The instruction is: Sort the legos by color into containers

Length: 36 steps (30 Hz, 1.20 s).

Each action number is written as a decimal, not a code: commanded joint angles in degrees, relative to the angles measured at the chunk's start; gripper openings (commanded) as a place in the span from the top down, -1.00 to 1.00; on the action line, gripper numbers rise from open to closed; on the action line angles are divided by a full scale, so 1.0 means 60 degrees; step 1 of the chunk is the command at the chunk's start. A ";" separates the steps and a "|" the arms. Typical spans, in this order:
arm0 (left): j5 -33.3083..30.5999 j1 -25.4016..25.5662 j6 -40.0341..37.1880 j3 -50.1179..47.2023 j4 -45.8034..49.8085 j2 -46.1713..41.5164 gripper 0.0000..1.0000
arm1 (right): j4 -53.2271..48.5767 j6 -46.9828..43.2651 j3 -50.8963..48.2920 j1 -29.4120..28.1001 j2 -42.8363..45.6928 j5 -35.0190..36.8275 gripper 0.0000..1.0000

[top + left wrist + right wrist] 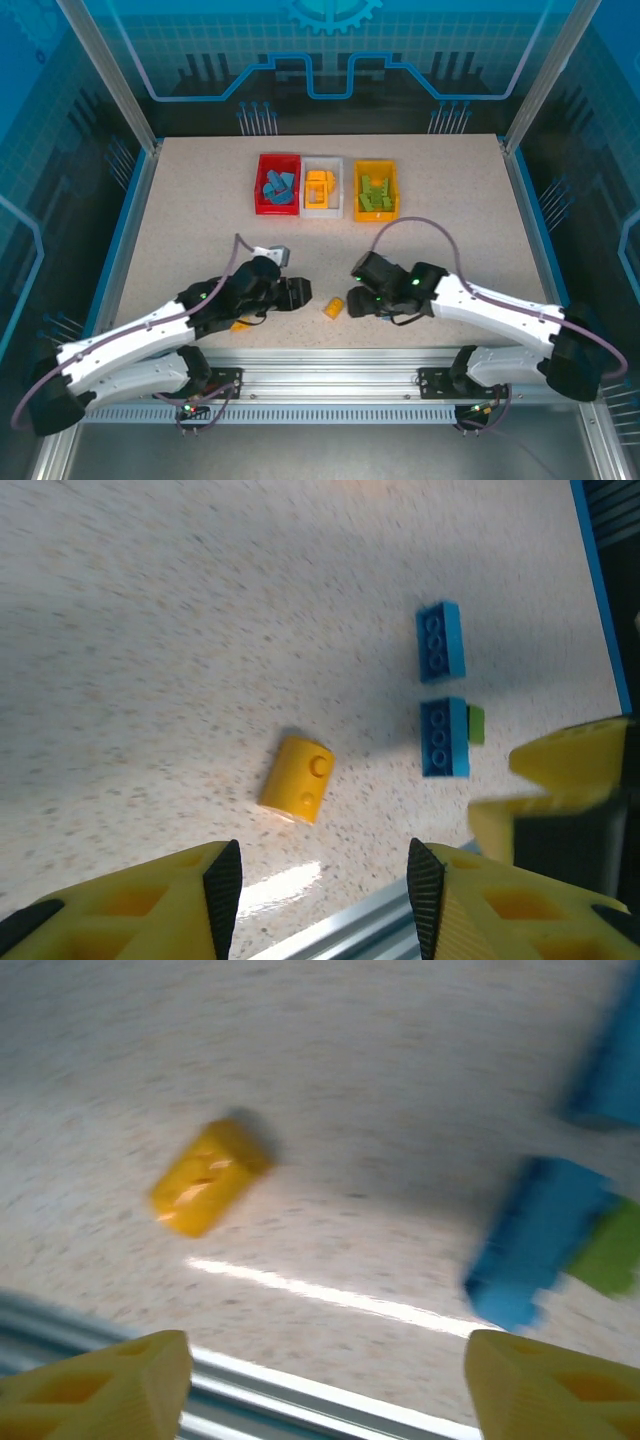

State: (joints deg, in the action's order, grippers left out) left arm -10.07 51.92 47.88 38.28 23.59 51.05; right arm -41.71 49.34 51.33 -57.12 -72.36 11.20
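A yellow-orange brick (333,307) lies near the table's front edge, between my two grippers. My left gripper (304,294) is open just left of it; in the left wrist view the brick (297,777) lies ahead of the left gripper (325,892), apart from its pads. My right gripper (359,299) is open just right of the brick, which is seen blurred (208,1176) ahead of the right gripper (325,1385). Two blue bricks (440,642) (445,737) and a green brick (476,724) lie beyond. The red bin (277,183) holds blue legos, the white bin (322,187) yellow-orange ones, the yellow-orange bin (376,190) green ones.
The metal rail (330,365) runs along the table's front edge, close to both grippers. The right gripper's yellow fingers (565,780) show at the right of the left wrist view. Blue frame edges (528,215) border the table.
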 commanded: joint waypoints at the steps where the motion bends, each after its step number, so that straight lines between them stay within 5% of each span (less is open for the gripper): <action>1: -0.1312 0.0062 0.0615 -0.0142 0.1156 -0.0786 -0.01 | 0.0619 -0.1824 0.0741 -0.0559 -0.1323 -0.0139 -0.60; 13: -0.1985 0.0063 0.0930 -0.0038 0.2036 -0.1843 -0.03 | 0.0257 -0.4789 0.1934 -0.0206 -0.3961 -0.0832 -0.74; 21: -0.1926 0.0062 0.0887 0.0036 0.2059 -0.1751 -0.03 | 0.0254 -0.5451 0.2429 0.0327 -0.5128 -0.0871 -0.44; 30: -0.1832 0.0062 0.0870 -0.0045 0.1871 -0.1711 -0.03 | 0.0741 -0.5213 0.2480 0.0426 -0.5325 -0.0939 0.19; 36: -0.1929 0.0035 0.0465 0.0423 0.1537 -0.1463 -0.09 | 0.0712 -0.4815 0.3069 0.1179 -0.4427 -0.0739 0.24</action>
State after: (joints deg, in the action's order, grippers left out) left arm -20.18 51.92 52.25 38.22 34.24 41.32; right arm -37.87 18.70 65.89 -53.25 -102.50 6.61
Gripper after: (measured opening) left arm 0.536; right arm 0.445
